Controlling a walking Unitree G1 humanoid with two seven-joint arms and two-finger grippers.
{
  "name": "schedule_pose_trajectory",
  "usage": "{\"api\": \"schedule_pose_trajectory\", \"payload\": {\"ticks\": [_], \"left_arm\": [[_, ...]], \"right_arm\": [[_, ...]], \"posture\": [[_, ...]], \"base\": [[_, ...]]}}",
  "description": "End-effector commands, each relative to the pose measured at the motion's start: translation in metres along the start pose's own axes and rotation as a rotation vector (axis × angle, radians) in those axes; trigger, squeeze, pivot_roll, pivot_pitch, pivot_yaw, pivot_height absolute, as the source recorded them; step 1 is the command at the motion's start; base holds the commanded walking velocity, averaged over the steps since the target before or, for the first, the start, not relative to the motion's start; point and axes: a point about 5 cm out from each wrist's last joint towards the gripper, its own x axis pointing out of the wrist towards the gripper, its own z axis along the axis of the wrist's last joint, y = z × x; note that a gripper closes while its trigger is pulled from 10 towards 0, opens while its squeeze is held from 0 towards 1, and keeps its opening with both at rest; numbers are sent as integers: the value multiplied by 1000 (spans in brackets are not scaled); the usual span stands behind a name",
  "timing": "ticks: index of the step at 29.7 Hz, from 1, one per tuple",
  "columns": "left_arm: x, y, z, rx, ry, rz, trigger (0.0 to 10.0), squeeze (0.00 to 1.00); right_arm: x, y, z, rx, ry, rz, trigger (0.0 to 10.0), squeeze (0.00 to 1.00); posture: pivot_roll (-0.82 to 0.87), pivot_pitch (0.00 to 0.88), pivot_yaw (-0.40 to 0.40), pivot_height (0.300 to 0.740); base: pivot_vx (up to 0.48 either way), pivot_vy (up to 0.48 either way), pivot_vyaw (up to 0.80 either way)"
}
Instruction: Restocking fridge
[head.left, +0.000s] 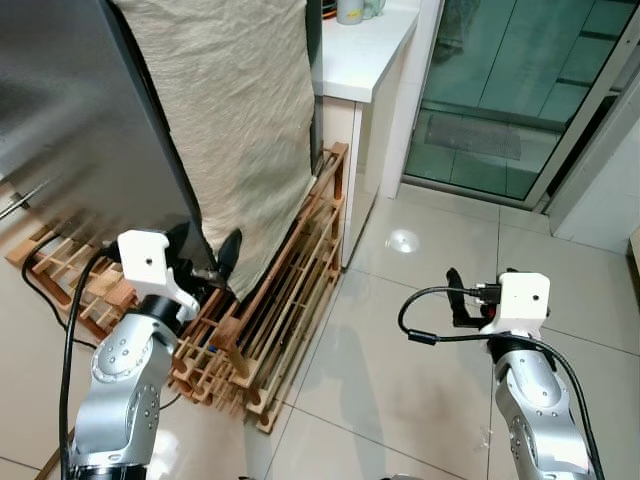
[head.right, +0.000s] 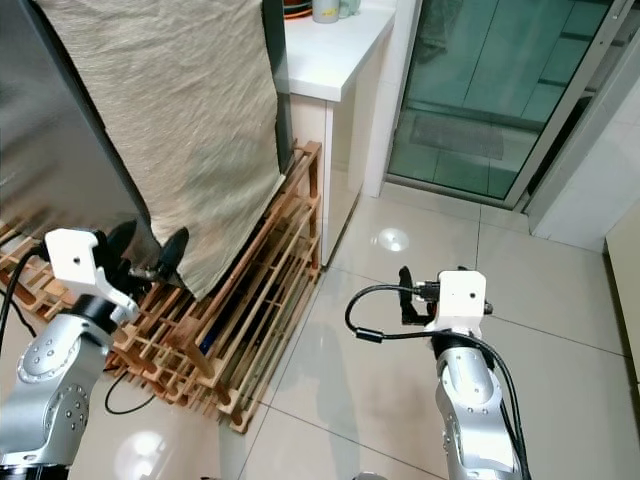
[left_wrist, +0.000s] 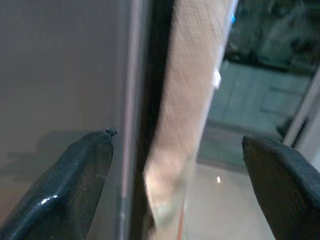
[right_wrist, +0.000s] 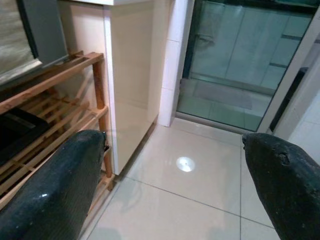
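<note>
Home kitchen: steel fridge (head.left: 80, 120), white counter (head.left: 360, 50), tiled floor (head.left: 420, 330).

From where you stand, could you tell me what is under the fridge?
The fridge stands on a slatted wooden rack on the floor. A beige cloth drapes its side, so that face is hidden.

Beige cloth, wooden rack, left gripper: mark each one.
beige cloth (head.left: 235, 120), left eye view, middle of the hanging fabric.
wooden rack (head.left: 300, 265), left eye view, slats on its right side.
left gripper (head.left: 212, 262), left eye view, midway between its fingertips.
</note>
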Motion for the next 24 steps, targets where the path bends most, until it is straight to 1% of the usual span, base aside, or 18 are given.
{"api": "schedule_pose_trajectory", "payload": {"ticks": [1,6,8,10,18,21,22,24], "left_arm": [[3,0,10,-11,-32,14,10000,0],[10,-7,16,-18,-52,-7,10000,0],[10,-7,16,-18,-52,-7,10000,0],[14,-10,19,-23,-59,-14,10000,0],[21,-15,26,-31,-76,-31,10000,0],[30,-15,25,-34,-67,-19,10000,0],[37,-17,24,-45,-58,-14,10000,0],[39,-18,24,-49,-56,-11,10000,0]], "right_arm": [[3,2,2,-4,-3,7,10000,0],[7,3,5,-3,-14,8,10000,0],[7,3,5,-3,-14,8,10000,0],[8,4,5,-1,-16,10,10000,0],[8,6,3,1,-13,12,10000,0],[8,7,3,1,-12,15,10000,0],[8,8,3,2,-12,17,10000,0],[8,8,3,2,-12,17,10000,0]], "posture": [[-53,0,33,740],[-55,0,40,740],[-55,0,40,740],[-56,0,43,740],[-57,0,44,740],[-56,0,44,740],[-56,0,42,740],[-56,0,42,740]], "base": [[0,0,0],[0,0,0],[0,0,0],[0,0,0],[0,0,0],[0,0,0],[0,0,0],[0,0,0]]}}
